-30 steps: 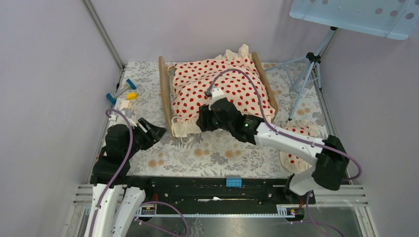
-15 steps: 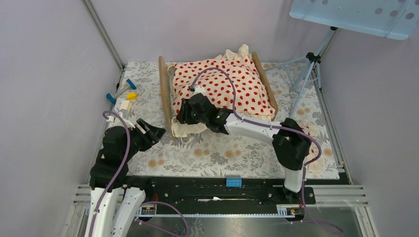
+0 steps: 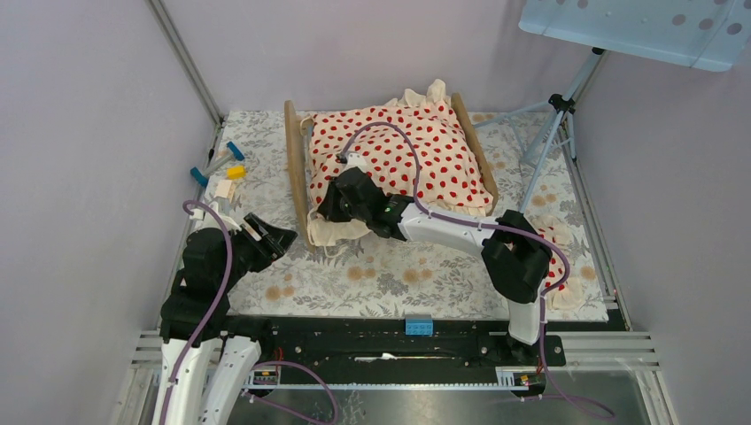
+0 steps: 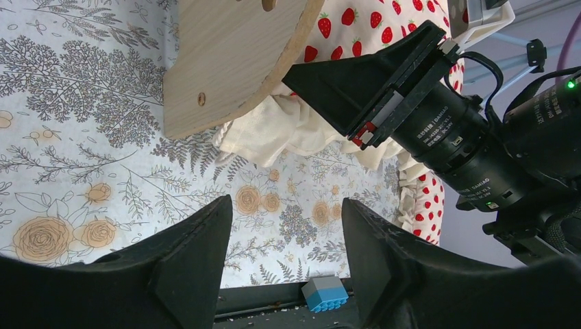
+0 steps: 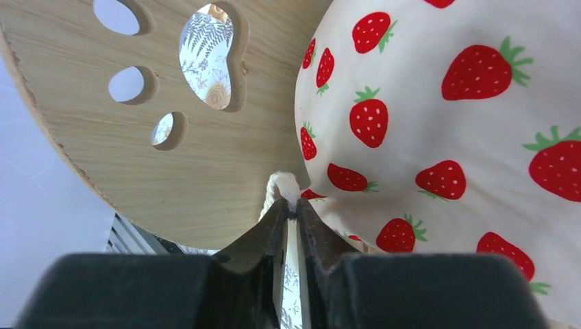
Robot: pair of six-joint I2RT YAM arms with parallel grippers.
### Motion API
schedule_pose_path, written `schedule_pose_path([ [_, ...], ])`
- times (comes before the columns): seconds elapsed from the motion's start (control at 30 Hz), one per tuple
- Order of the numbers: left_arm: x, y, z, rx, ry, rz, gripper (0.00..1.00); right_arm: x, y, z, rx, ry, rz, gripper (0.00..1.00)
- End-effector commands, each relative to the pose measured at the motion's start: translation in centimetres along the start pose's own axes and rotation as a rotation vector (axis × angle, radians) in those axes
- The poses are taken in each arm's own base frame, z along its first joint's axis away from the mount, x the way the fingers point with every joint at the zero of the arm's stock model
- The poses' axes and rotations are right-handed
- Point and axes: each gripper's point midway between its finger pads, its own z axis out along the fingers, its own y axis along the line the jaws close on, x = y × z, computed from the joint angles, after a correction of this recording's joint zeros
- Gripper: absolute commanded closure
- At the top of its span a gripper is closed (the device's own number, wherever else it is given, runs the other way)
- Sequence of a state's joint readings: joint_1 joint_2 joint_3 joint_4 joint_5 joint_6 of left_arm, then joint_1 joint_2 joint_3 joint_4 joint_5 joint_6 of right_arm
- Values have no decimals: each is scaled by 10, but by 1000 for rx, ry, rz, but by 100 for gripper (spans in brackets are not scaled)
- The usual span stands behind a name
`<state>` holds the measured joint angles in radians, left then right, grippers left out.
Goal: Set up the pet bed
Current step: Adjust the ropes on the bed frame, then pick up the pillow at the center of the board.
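The pet bed (image 3: 293, 168) stands at the back of the mat, its light-wood end boards at left and right. A cream blanket with red strawberries (image 3: 398, 155) is bunched over it and hides the mattress. My right gripper (image 3: 326, 208) is at the bed's near-left corner, shut on the blanket's cream ruffle (image 5: 282, 184) beside the left end board (image 5: 137, 164). My left gripper (image 3: 279, 237) hovers open just left of that board (image 4: 233, 62), holding nothing. A small matching pillow (image 3: 558, 239) lies at the right, partly behind my right arm.
Small blue, yellow and white pieces (image 3: 221, 164) lie on the mat's left edge. A tripod (image 3: 553, 124) stands at the back right under a pale blue board. A blue block (image 3: 419, 325) sits on the black front rail.
My right arm has swung left across the blanket to the bed's near-left corner and closed its jaws on the ruffle. My left arm has barely moved.
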<state>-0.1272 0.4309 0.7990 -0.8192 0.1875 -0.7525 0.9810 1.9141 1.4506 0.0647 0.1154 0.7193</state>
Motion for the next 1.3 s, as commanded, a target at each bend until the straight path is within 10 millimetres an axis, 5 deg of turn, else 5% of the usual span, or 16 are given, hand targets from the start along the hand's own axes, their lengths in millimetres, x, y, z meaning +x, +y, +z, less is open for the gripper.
schedule_pose_path([
  [0.0,-6,-8,-3,34,-30,8,37,-24,18,-2,-61,-79,-8,90],
  [0.07,-6,-7,-3,35,-33,5,36,-22,22,-5,-86,-70,-25,100],
  [0.2,-5,-6,-2,32,-31,1,36,-5,28,-22,-154,-6,-53,100],
  [0.37,-6,-6,0,31,-28,4,36,37,33,-71,-191,109,-158,100],
  [0.47,-6,-7,2,32,-21,5,36,60,12,-104,-125,175,-204,83],
  [0.57,-7,-6,4,29,-26,11,36,51,-35,-136,53,105,-215,64],
  [0.77,-6,-5,10,28,-11,14,35,-1,-142,-213,488,-128,-165,56],
  [0.83,-5,-6,11,34,-5,16,35,-14,-187,-246,646,-214,-93,38],
  [0.93,-3,-9,14,52,13,18,35,-23,-242,-295,832,-313,-7,24],
  [1.07,2,-11,19,71,49,26,34,-28,-296,-346,1018,-397,87,17],
  [1.27,5,-21,23,114,95,45,34,-6,-375,-346,1153,-249,253,8],
])
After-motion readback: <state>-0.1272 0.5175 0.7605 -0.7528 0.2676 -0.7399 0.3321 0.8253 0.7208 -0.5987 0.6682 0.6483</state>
